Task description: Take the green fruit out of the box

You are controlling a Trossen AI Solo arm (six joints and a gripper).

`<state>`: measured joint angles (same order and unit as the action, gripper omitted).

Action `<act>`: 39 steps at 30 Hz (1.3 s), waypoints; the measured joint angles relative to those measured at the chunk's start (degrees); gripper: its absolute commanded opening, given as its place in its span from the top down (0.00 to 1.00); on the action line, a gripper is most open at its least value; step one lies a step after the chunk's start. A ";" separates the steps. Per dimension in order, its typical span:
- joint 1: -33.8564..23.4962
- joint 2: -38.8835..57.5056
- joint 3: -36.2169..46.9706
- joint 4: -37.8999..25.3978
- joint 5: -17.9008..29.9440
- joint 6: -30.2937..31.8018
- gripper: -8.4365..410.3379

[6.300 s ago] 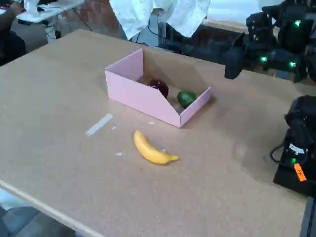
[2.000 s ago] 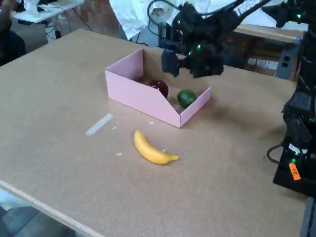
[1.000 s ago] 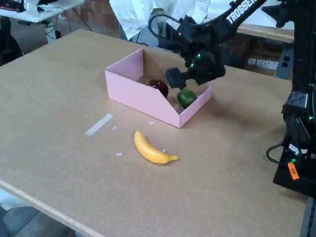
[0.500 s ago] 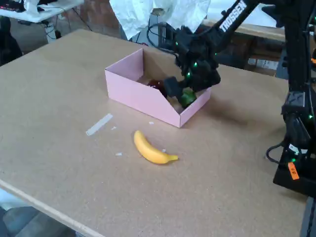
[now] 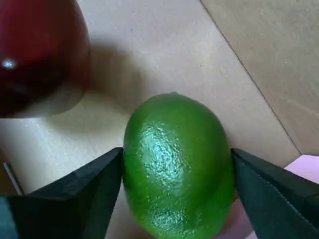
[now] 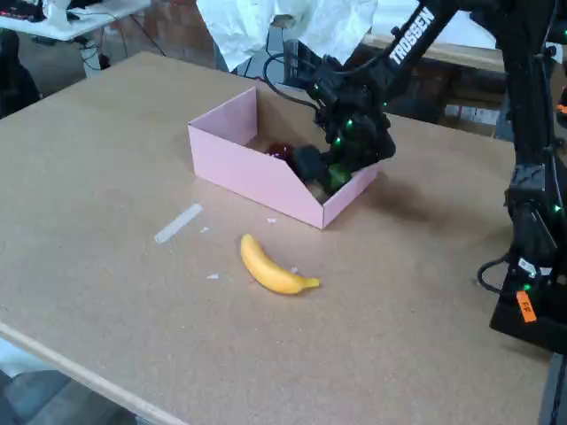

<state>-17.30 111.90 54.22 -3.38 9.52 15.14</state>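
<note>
Green fruit [image 5: 177, 167] sits between the spread fingers of the end effector [image 5: 177, 191], lowered into the box [image 6: 257, 173] and open, apparently positioned to close on it.

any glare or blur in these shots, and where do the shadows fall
Wrist view: soft glare patch on the green fruit, a small highlight on the red fruit, whose shadow falls right; the fingers look slightly soft. Fixed view: grainy overall, with the arm's shadow right of the box.
</note>
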 measured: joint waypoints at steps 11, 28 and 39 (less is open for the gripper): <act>-0.24 0.00 -0.02 0.81 0.22 1.42 0.79; -0.28 -0.90 -0.04 0.87 0.24 1.44 0.98; -0.24 -7.21 -0.04 0.66 0.22 1.01 0.98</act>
<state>-17.54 104.68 54.17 -2.72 9.74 16.14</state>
